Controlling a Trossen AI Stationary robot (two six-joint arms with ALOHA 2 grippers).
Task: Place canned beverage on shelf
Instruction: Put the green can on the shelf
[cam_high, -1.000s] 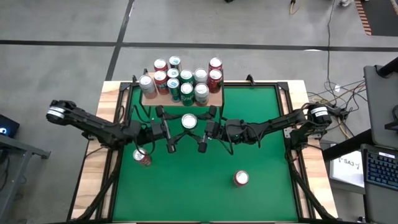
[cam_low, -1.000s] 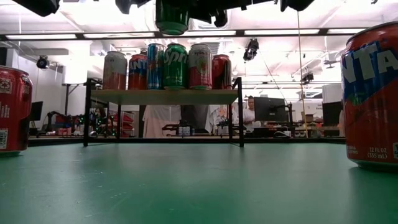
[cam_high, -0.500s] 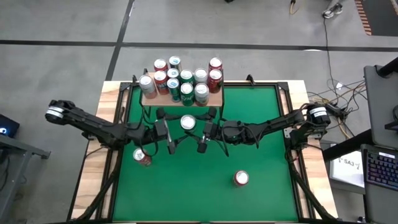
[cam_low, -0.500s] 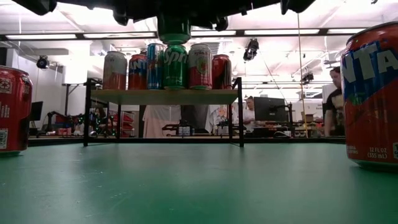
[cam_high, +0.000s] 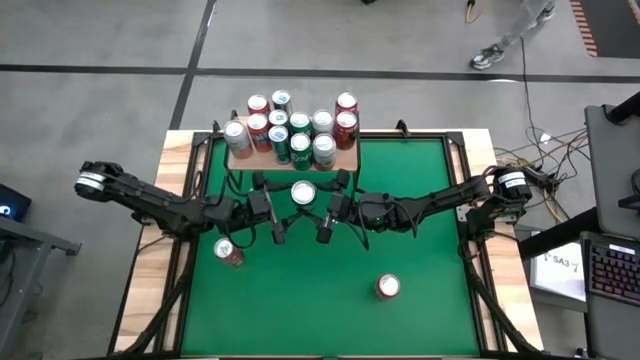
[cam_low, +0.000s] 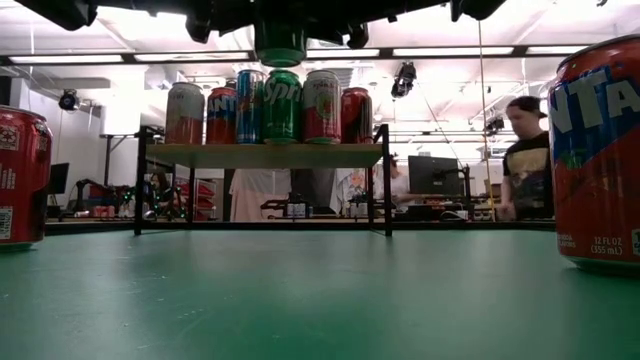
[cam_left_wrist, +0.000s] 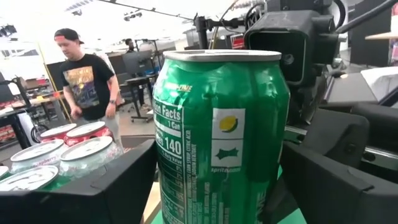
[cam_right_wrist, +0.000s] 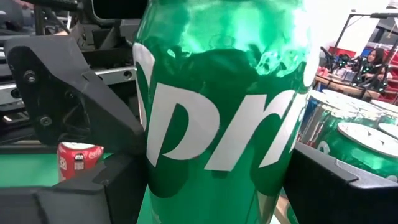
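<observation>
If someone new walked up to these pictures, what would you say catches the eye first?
First, the green Sprite can held in the air between both arms, just in front of the shelf, with the left gripper and right gripper on either side of it. Next, the shelf's crowd of cans at the table's far edge. Then two red cans standing apart on the green table: one at the left, one nearer the front.

Held can (cam_left_wrist: 221, 134) green, white lettering, yellow lemon mark, silver top; surface (cam_high: 420, 240) green; shelf (cam_low: 262, 154) light wood, black legs; cans on it (cam_low: 270, 105) red, green, silver, blue; lower-centre can (cam_high: 387, 287) red, silver lid; lower-left can (cam_high: 229, 252) red; arms black.
</observation>
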